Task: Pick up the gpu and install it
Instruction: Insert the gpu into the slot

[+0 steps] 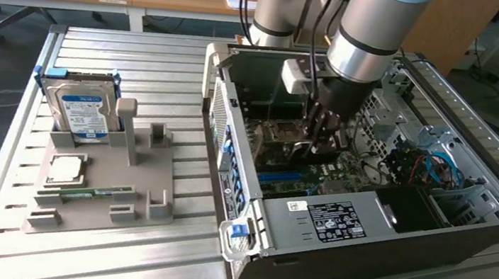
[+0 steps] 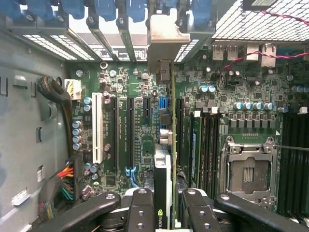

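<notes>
GPU [image 2: 169, 159]: thin green circuit card, seen edge-on in the wrist view, standing upright on its long edge over the motherboard inside the open computer case. A black fan/heatsink block sits on one face; a light logo mark is visible on its near end. The silver metal end bracket [image 2: 166, 43] at the far end is wider than the card and lies against the row of rear slot openings of the case. The card's length runs parallel to the black and white expansion slots beside it. In the exterior view the card [image 1: 311, 147] is mostly hidden, deep inside the case above the board.
</notes>
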Controlling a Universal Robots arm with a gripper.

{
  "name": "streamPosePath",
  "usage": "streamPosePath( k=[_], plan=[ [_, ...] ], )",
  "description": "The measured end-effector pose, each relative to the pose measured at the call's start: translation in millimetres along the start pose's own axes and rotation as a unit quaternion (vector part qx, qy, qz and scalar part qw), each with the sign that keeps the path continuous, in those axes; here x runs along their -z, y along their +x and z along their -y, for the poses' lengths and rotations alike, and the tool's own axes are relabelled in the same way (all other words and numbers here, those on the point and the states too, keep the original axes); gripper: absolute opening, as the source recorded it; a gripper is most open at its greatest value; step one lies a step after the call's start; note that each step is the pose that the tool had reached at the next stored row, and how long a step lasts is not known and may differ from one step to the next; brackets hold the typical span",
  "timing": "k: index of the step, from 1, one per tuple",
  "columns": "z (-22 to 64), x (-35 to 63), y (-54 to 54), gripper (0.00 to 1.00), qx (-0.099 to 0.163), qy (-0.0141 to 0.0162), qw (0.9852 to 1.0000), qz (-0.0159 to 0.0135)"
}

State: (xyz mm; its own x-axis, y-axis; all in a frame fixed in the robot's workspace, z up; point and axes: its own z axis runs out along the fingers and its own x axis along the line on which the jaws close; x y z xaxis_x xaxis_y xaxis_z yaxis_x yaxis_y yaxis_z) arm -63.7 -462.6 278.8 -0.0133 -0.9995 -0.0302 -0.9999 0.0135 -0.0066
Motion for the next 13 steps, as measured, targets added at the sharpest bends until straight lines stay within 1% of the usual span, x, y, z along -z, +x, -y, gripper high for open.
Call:
streamPosePath(
  k=[9, 13],
  plan=[
    [-2.2, -6.0, 0.3, 0.27, 0.000, 0.0000, 1.0000, -0.0002],
    [-5.0, -7.6, 0.2, 0.27, 0.000, 0.0000, 1.0000, -0.0001]
  ],
)
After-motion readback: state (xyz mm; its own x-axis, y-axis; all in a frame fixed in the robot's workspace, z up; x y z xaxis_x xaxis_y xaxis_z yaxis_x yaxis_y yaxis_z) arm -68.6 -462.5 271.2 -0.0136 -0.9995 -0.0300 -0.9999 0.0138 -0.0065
